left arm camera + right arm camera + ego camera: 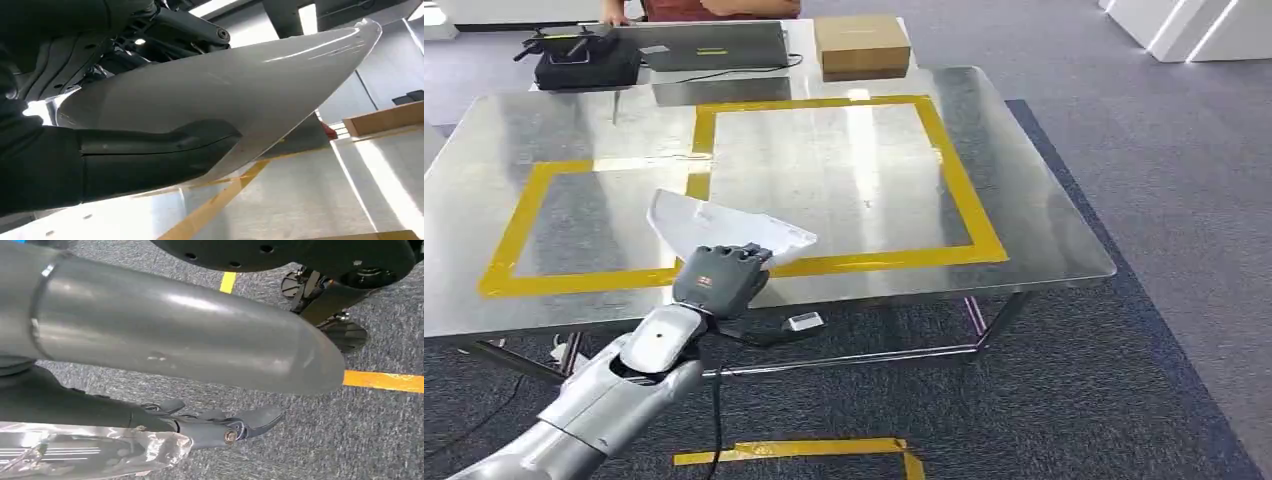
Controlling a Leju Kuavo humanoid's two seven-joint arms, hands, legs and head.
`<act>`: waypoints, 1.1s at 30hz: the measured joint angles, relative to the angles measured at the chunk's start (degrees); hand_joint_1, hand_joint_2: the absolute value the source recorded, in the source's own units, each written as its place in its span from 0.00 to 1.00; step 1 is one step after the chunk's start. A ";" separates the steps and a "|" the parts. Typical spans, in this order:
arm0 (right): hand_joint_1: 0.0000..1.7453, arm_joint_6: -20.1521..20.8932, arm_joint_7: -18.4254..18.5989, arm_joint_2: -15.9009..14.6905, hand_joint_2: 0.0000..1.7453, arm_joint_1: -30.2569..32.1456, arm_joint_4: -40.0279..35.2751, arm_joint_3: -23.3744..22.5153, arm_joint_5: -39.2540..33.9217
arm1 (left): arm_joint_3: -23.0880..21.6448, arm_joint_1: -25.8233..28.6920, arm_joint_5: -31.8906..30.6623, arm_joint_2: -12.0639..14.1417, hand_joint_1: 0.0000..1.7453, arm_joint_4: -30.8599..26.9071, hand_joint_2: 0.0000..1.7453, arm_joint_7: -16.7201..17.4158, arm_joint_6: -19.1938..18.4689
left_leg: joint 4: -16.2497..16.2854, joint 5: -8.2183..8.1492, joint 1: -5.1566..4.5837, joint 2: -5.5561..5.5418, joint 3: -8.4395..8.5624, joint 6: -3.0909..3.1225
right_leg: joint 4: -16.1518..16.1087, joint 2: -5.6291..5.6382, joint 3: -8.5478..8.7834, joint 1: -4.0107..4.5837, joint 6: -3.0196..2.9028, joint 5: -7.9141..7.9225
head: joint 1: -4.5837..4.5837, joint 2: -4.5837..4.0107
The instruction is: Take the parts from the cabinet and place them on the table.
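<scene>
A: Grey carpet (1124, 300) is nearest, with yellow tape strips (794, 450) on it just below my left arm. Where is the part?

B: In my left hand (719, 278). My fingers (165, 150) are wrapped round the near edge of a white, curved, pointed panel (724, 232); I hold it just above the near edge of the steel table (1044, 250). From my left wrist, the panel (225, 90) is glossy, with a dark finger pressed flat against its underside.

A: Is it touching the tabletop?

B: Cannot tell. It overlaps the near strip of the yellow taped frame (954, 180) marked on the steel.

A: And the right hand?

B: My right hand (220, 427) hangs over the carpet, next to a crinkled clear plastic wrap (90, 452). The fingers are open, nearly straight; I cannot tell whether they hold anything.

A: Farther back?

B: Beyond the table's far edge: a black case (584, 62), a grey laptop (714, 45) and a brown cardboard box (861, 45). A person (714, 8) is behind the laptop.
</scene>
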 joint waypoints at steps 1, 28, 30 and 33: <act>0.00 0.00 0.00 0.00 0.00 -0.07 -0.07 0.04 -0.02 | -0.02 -0.18 0.26 -0.27 1.00 0.26 1.00 0.00 0.00 | 0.00 0.00 0.00 0.00 0.00 0.00 | 0.00 0.00 0.00 0.00 0.00 0.00 | -0.02 0.00; 0.00 0.17 0.35 -0.33 0.00 -0.96 -1.29 1.31 -0.02 | -0.87 -4.23 1.05 -3.92 1.00 5.68 1.00 0.98 -2.10 | 0.00 0.01 0.00 0.00 -0.03 0.01 | 0.00 0.00 -0.01 0.00 0.01 0.01 | 0.00 0.00; 0.00 0.18 0.94 -0.39 0.00 -0.94 -1.29 1.31 -0.02 | -0.94 -4.23 0.48 -3.65 1.00 6.03 1.00 1.69 -2.43 | 0.00 0.01 0.00 0.00 -0.03 0.01 | 0.00 0.00 -0.01 0.00 0.01 0.00 | -0.02 0.00; 0.00 0.22 1.27 -0.55 0.00 -0.85 -1.29 1.33 -0.02 | -1.01 -4.16 -0.85 -2.45 1.00 6.38 1.00 3.67 -3.02 | 0.00 0.01 0.00 0.00 -0.05 0.01 | 0.00 0.01 -0.02 0.01 0.01 0.00 | 0.00 0.00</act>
